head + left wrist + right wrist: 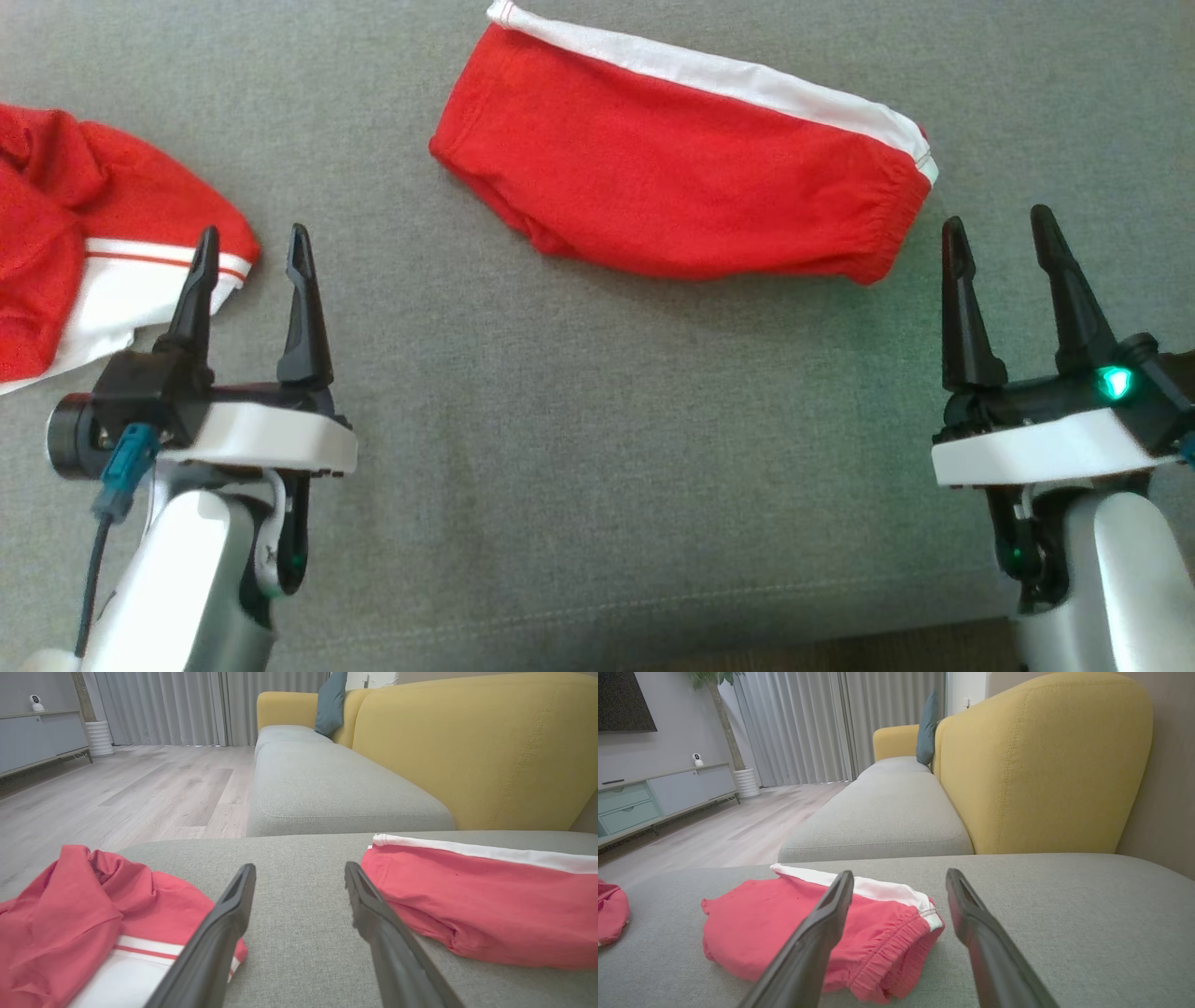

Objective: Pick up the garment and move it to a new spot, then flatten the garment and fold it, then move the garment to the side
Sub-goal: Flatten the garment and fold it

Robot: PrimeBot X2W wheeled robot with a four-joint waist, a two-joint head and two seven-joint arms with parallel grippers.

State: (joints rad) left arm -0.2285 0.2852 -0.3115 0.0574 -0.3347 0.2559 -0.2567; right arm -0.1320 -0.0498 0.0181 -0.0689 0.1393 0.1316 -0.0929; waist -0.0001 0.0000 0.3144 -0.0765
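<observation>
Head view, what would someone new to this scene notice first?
The folded red garment with a white band, lying at the upper middle of the grey cushion, stands out most. A crumpled red garment sits at the left edge, close by the left pincer. That pincer and the right pincer hover open and empty.

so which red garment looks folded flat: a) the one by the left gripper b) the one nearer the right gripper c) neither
b: the folded garment lies flat near the right gripper, while the crumpled garment by the left gripper is bunched up.
</observation>
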